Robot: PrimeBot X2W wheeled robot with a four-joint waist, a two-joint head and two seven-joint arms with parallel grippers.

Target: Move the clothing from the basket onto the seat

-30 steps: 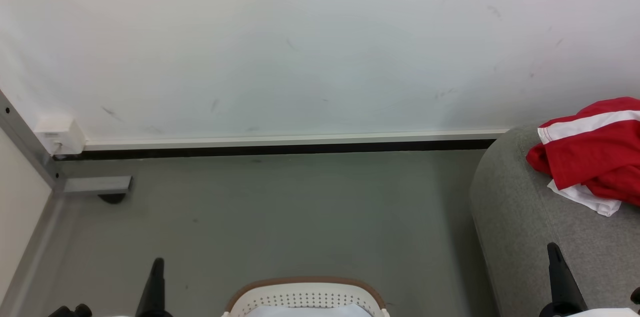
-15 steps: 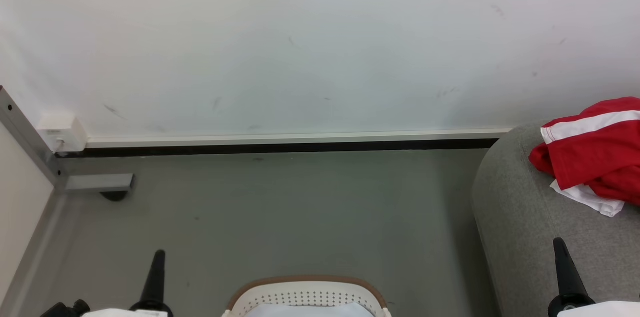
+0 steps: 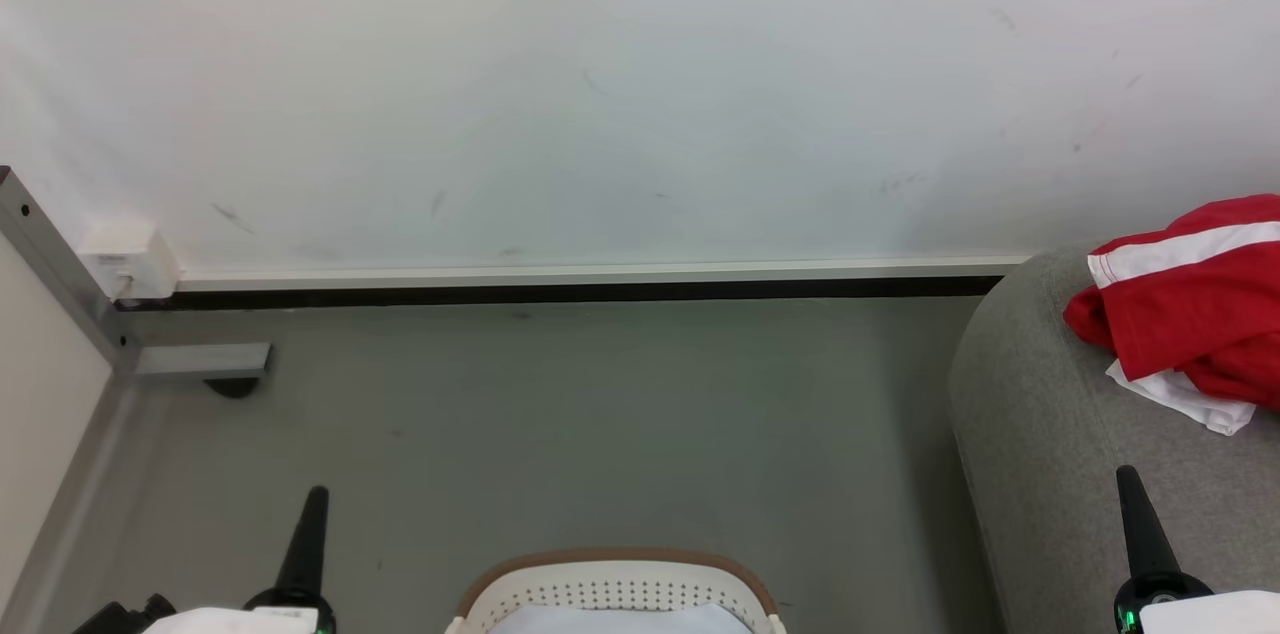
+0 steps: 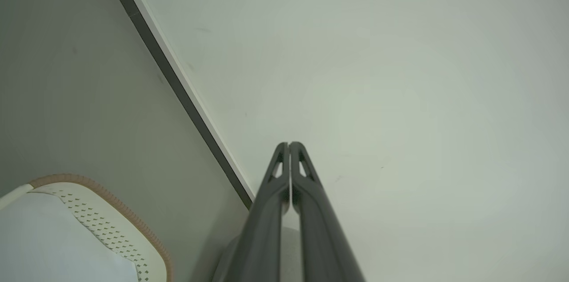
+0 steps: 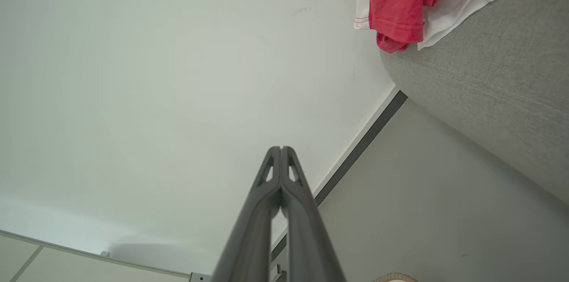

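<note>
Red clothing (image 3: 1190, 314) lies on the grey seat (image 3: 1040, 474); both grippers are clenched and empty.
The clothing, with its white stripe and trim, sits crumpled on the seat's top at the far right, by the rounded edge and close to the white wall (image 3: 640, 64). The white, brown-rimmed basket (image 3: 620, 586) stands on the grey floor (image 3: 600, 414) at the near middle, apart from the seat. The left gripper (image 3: 317, 496) hangs over the floor left of the basket, fingers pressed together on nothing. The right gripper (image 3: 1127, 474) is over the seat's near part, fingers likewise closed, apart from the clothing.
</note>
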